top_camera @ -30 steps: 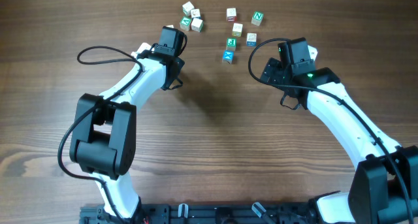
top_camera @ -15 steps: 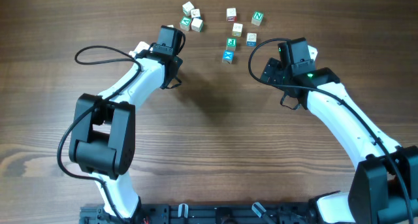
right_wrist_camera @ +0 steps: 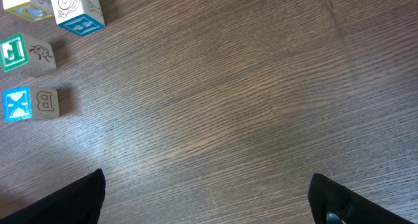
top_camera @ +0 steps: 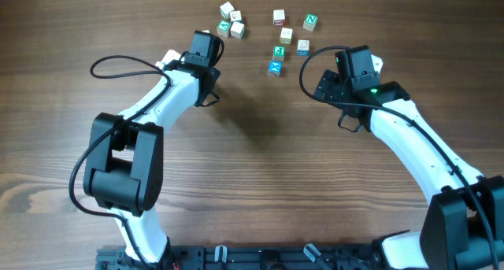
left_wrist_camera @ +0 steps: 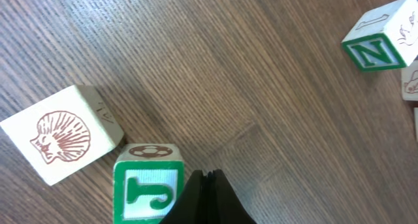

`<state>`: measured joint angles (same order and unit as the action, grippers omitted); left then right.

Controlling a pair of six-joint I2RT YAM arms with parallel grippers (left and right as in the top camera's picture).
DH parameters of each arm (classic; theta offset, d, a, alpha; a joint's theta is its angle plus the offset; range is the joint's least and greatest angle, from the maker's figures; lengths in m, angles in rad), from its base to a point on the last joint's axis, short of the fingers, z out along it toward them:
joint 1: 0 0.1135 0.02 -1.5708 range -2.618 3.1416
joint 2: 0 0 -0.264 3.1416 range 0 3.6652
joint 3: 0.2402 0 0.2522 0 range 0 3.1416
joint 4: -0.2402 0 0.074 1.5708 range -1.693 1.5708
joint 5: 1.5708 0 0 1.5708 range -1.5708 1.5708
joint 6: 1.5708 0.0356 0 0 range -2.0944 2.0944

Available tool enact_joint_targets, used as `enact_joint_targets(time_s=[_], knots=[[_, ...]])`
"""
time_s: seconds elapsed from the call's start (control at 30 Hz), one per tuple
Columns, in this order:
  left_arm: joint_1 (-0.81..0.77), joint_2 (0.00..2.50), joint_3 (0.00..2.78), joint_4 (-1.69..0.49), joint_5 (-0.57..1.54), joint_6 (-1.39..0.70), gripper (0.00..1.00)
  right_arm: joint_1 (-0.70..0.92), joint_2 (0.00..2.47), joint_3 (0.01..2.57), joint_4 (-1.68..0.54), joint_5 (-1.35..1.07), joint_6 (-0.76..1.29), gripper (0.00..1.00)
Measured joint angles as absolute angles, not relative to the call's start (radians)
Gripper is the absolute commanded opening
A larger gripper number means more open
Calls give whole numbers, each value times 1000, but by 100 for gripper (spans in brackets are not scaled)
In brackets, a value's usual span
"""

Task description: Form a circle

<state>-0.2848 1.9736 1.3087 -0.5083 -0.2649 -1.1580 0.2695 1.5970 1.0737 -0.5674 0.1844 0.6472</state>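
Lying loose in two clusters ahead of both grippers, the letter cubes [top_camera: 276, 66] are not yet ringed. The left gripper [left_wrist_camera: 209, 196], clenched on nothing, is placed nearer: a green J cube [left_wrist_camera: 147, 188] is seen just beside its tips. The right gripper [right_wrist_camera: 206, 201] is held wide, empty.

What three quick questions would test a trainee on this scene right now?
1. True or false: the cubes already form a closed ring.
2. Which is open? A. left gripper only. B. right gripper only. C. both.
3. Fill in: in the left wrist view, the pale cube at far left carries a drawing of a ___.
Key: 1 false, they lie in two loose groups. 2 B; the left gripper is shut. 3 shell.
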Motion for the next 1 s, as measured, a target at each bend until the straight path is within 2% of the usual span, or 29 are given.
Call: enact_joint_targets(time_s=[0.2,0.37,0.63,1.0], knots=[[-285,1974,1309,-490,-259,-1158,4,270,1597,1074,-567,184,647,100],[-278,1974,1309,-432,-163,-1103,4,270,1597,1074,-567,184,647,100],[-262,1974,1311,-588,11,-1062,4,270,1597,1074,-567,184,647,100],[-262,1974,1311,-636,35,-1060,4,270,1597,1074,-567,184,647,100]])
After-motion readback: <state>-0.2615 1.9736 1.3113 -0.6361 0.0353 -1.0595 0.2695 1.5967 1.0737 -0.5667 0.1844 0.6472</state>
